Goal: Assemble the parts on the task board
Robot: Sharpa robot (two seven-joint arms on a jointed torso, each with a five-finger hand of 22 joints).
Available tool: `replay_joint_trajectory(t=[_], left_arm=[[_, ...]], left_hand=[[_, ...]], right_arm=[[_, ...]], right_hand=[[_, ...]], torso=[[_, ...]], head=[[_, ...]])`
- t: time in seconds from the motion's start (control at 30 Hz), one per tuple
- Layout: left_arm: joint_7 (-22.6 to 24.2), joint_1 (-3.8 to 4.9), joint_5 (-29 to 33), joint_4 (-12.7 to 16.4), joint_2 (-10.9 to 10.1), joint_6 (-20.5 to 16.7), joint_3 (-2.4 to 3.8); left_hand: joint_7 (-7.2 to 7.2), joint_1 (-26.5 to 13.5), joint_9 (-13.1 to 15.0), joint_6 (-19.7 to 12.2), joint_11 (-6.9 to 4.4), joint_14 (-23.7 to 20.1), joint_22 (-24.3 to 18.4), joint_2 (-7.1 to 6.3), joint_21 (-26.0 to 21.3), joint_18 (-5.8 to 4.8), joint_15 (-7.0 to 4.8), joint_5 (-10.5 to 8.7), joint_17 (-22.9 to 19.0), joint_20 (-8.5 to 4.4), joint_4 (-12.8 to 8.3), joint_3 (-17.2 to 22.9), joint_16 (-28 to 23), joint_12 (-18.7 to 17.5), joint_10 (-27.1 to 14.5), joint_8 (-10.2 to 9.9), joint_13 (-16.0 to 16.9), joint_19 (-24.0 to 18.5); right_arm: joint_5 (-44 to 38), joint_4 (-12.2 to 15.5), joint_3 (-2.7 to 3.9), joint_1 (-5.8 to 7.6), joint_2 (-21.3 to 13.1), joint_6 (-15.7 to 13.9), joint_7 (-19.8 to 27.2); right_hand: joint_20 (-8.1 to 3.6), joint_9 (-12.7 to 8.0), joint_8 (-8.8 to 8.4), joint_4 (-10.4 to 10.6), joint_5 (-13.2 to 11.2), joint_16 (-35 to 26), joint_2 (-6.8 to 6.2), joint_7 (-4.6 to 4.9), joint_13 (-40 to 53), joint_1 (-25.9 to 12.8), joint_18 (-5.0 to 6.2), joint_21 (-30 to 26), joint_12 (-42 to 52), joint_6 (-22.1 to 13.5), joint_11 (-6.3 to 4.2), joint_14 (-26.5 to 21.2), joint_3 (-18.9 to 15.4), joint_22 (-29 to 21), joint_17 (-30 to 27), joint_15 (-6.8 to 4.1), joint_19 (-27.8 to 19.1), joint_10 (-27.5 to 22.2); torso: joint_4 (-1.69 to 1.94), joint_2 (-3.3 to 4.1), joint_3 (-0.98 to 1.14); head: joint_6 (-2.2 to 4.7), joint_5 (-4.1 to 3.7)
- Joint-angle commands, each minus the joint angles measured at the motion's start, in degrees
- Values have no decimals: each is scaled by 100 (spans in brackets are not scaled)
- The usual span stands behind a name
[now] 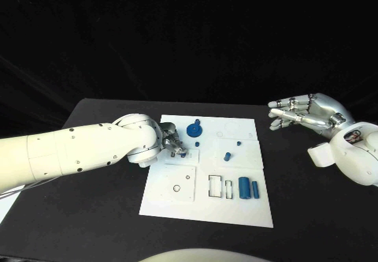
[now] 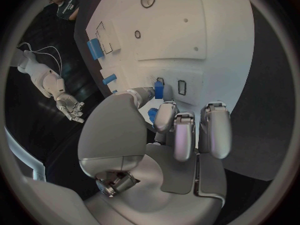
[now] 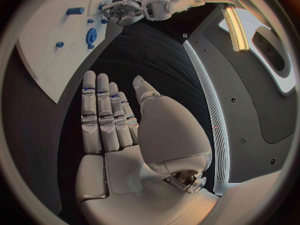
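The white task board (image 1: 206,204) lies mid-table. My left hand (image 1: 172,143) is at its left edge, and thumb and a finger pinch a small blue part (image 2: 159,90) that stands at a small rectangular slot beside an empty slot (image 2: 182,87). A blue gear (image 1: 194,130) sits on the board's far part, just beyond that hand. A short blue block (image 1: 226,156) and two tiny pegs (image 1: 238,144) stand near the middle. Two blue cylinders (image 1: 245,187) lie near the right edge. My right hand (image 1: 307,115) hovers right of the board, fingers straight, holding nothing.
Outlined rectangular slots (image 1: 214,185) and a small round hole (image 1: 176,189) mark the board's near half. Black tabletop (image 1: 94,218) surrounds the board on all sides. In the right wrist view, the board's corner (image 3: 50,50) lies left of my right hand's fingers (image 3: 89,77).
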Motion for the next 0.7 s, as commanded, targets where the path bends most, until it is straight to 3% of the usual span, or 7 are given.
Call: replay_joint_trajectory(t=[0.03,0.3,0.47,0.7], left_arm=[[-130,-40,-37,-14,15,193,-26],[-118,-47,-37,8,-8,277,-24],[-103,-51,-37,25,-26,302,-21],[-103,-53,-37,29,-41,239,-19]], left_hand=[[-10,22,-3,23,-3,614,388,58,3,-92,2,30,1506,-4,-917,888,18,4,31,25,-3,44],[-16,-11,5,31,-6,614,395,64,5,-93,3,48,1506,-3,-924,900,18,4,35,25,-1,46],[-26,-113,49,67,-16,614,404,41,6,-93,-4,289,1506,-8,-1006,975,18,4,42,46,4,47],[-30,-159,74,81,-21,614,419,37,13,-96,-8,374,1506,-12,-1041,1008,18,17,53,61,18,54]], right_arm=[[5,5,2,-3,2,52,29],[14,-9,2,-3,6,71,34],[15,-28,2,-3,20,83,36],[14,-43,2,-3,26,85,35]], right_hand=[[33,-9,-3,-3,53,-42,34,-9,-14,-55,32,-48,14,-38,-10,-15,-42,-12,-12,46,28,-40],[35,-10,-2,4,62,-45,48,-8,-18,-65,32,-56,17,-38,-9,-15,-48,-16,-13,48,31,-41],[37,-10,-1,8,68,-47,56,-8,-20,-71,33,-61,19,-38,-8,-14,-52,-19,-14,48,33,-42],[37,-10,-1,8,68,-47,56,-8,-20,-71,33,-61,19,-38,-8,-14,-52,-19,-14,48,33,-42]], torso=[[-2,-1,1],[-6,0,1],[3,3,0],[-1,0,-2]], head=[[-2,6],[-31,26],[-25,22],[-24,38]])
